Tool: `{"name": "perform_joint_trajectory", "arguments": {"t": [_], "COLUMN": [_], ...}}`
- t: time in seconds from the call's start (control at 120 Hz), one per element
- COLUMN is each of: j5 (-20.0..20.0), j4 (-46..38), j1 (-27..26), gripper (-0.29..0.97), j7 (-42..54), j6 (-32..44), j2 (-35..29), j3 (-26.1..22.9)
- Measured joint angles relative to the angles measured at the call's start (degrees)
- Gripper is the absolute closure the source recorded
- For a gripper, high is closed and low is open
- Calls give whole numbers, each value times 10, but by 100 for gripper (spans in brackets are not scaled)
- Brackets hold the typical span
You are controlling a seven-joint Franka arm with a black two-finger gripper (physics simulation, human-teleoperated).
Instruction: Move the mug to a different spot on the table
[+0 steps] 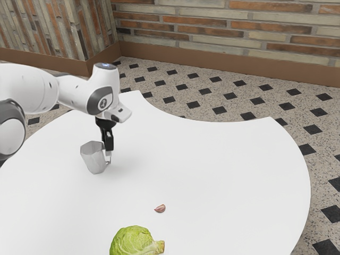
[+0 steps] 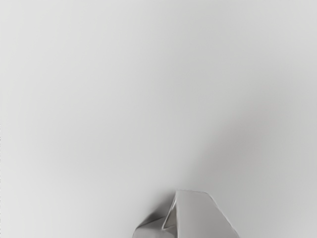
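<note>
1. Brick walls and a speckled floor set with dark diamond tiles surround the workspace.
2. White and round with a bite cut from its far edge, the table (image 1: 223, 170) carries everything; most of its exterior-view right half is bare.
3. Coming in from the exterior view's left, the white arm (image 1: 79, 95) bends down over the table's left part.
4. Near the front edge sits a green cabbage (image 1: 136, 241), well apart from the arm.
5. Just under the hand is the grey mug (image 1: 94, 158), leaning slightly, its rim not level. It also shows blurred directly beneath the wrist camera (image 2: 190, 215). I cannot tell whether its base is clear of the table.
6. At the mug's side toward the exterior view's right, the gripper (image 1: 108, 151) has its black fingers drawn close together and, as far as I can judge, clamped on the wall or handle there. The step in hand looks like the grasp made and the carry about to start. Next comes a lift with the grip kept firm, then a move toward open tabletop and a level set-down before letting go.
7. Between mug and cabbage lies a small garlic clove (image 1: 160, 208); the new spot should stay away from it.
</note>
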Motion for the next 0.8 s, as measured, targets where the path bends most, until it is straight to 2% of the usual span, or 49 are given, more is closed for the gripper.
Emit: {"name": "perform_joint_trajectory", "arguments": {"t": [0.65, 0.8], "j5": [-12, -20], "j4": [-1, -1], "j1": [6, 6], "gripper": [0, 10], "j7": [20, 21], "j6": [26, 27], "j2": [22, 23], "j3": [-1, 0]}}
